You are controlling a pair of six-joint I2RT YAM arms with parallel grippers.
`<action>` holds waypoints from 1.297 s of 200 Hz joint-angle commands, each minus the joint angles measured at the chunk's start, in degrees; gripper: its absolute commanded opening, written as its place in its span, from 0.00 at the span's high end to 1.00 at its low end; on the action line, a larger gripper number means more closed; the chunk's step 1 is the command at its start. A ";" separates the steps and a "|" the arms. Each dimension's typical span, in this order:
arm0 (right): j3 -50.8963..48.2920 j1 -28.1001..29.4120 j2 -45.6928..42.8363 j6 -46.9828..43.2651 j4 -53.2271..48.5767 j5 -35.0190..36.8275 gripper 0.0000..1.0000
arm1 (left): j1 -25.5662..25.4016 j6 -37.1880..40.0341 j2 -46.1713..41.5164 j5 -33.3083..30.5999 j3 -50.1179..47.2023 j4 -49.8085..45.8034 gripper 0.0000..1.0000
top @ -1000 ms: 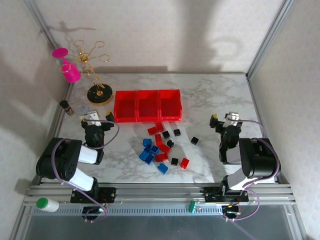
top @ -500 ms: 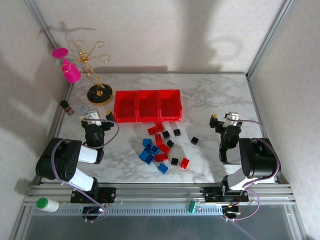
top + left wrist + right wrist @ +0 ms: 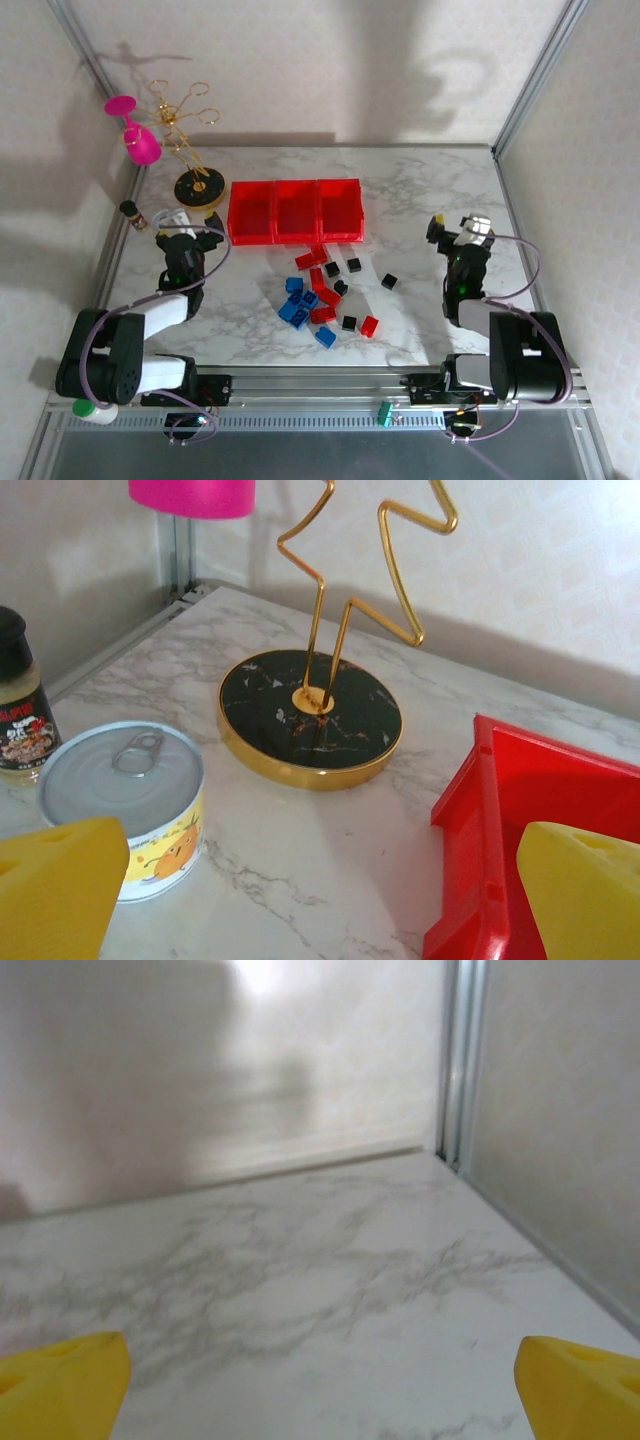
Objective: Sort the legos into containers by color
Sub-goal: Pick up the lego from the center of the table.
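3 containers (image 3: 295, 238), 5 black legos (image 3: 353, 265), about 5 blue legos (image 3: 294, 285), about 6 red legos (image 3: 369, 325)

The top camera looks down on the bright red plastic bin row (image 3: 296, 212). Left wrist's, low, shares its left end; right wrist's faces right of it.

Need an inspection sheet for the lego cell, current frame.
Surface: marble-look table, no spills seen.
Job's things: legos in red, blue and black, loose on the table in front of three joined red bins; bins look empty.
Clutter: tin can, spice bottle, gold stand, pink glass, all far left.
Grippers: left gripper open, facing can and bin edge; right gripper open over bare table.
Cables: purple cables loop off both arms, apart from the legos.
Surroundings: pale walls, metal frame post.
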 commanded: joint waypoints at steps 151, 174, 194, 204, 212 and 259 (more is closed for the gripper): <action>15.36 10.37 -7.26 20.50 -44.70 0.47 0.01 | -6.87 -18.49 -12.60 9.15 9.53 -27.60 0.01; 16.16 15.13 -7.54 21.65 -48.08 0.28 0.01 | -10.94 -18.34 -13.88 9.33 11.39 -33.19 0.01; 17.33 19.80 -7.61 22.44 -50.98 0.98 0.01 | -13.92 -18.94 -14.88 9.09 13.23 -37.69 0.01; 18.28 22.35 -7.61 22.84 -52.46 1.59 0.01 | -15.26 -19.08 -15.49 9.61 13.60 -39.15 0.01; 19.14 24.37 -7.77 23.37 -53.85 2.51 0.01 | -16.42 -19.76 -15.92 9.81 13.81 -40.29 0.01; 22.40 35.04 -8.04 26.90 -59.46 4.87 0.01 | -24.21 -19.75 -13.73 10.38 19.67 -51.95 0.01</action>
